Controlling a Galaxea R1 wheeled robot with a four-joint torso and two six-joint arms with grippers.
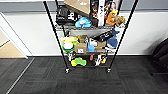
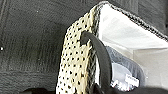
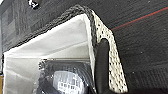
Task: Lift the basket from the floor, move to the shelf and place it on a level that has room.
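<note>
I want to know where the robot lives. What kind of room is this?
Probably an office or storeroom. There's dark carpet on the floor, a plain white wall, and a black wire shelf on wheels, packed with toys and boxes.

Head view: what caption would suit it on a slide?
A crowded black wire shelf on wheels stands on dark carpet floor.

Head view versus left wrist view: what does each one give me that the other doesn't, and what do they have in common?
Head view alone: the shelf, a black wire rack on small wheels against a white wall, its tiers crowded with toys and boxes, and a strip of tan wooden flooring at the side.
Left wrist view alone: the basket close up, cream weave, dark loop handle, white lining, some packaged item inside.
Both: the dark carpet floor.
</note>
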